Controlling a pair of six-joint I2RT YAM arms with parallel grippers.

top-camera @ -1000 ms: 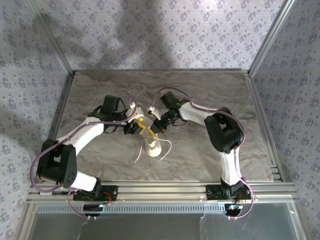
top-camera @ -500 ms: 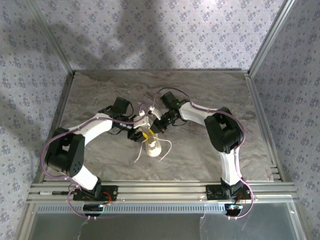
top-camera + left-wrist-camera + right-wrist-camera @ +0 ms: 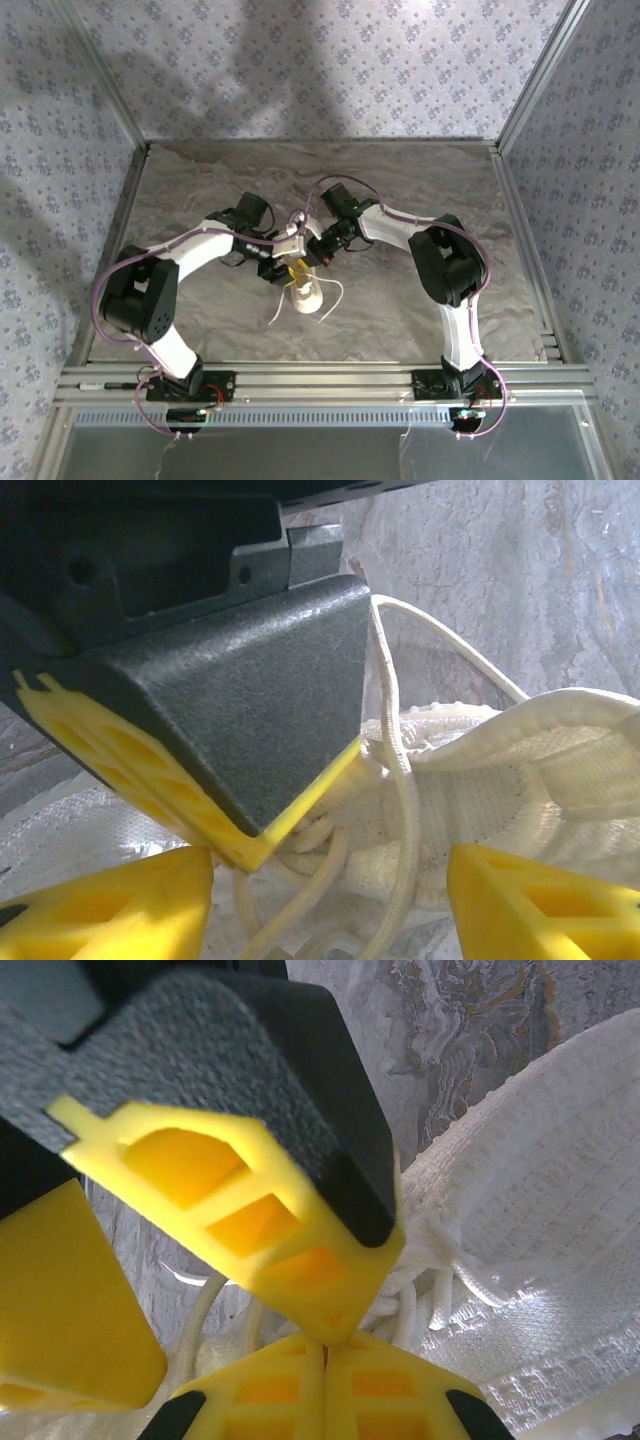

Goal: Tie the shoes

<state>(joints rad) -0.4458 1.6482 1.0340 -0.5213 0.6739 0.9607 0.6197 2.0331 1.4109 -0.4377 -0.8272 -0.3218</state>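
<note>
Around the scene, lilac-patterned wall panels [image 3: 330, 60]; below them, a marbled grey-beige tabletop [image 3: 200, 180] set in a metal frame; bolted at its near edge, a white-and-black left arm [image 3: 190, 250] and a matching right arm [image 3: 440, 255], both folded inward with their wrists nearly meeting over the middle of the table; just in front of those wrists, flat on the marbled surface, a small cream knitted sneaker [image 3: 306, 295], roughly midway between the two bases; over its far end, the left gripper [image 3: 340, 910], black-bodied with yellow fingers, jaws spread wide, one fingertip on either side of the lacing and nothing pinched between them; just beside it, the right gripper [image 3: 325, 1380], its yellow pads pressed flat together, closed, hanging low over the woven upper; impossible to tell whether any cord is caught between those pads; finally, thin white cord laces [image 3: 403, 770], knotted loosely over the tongue, one strand running up past the dark wedge of the right gripper's finger, other strands trailing onto the table on both sides of the shoe.
</note>
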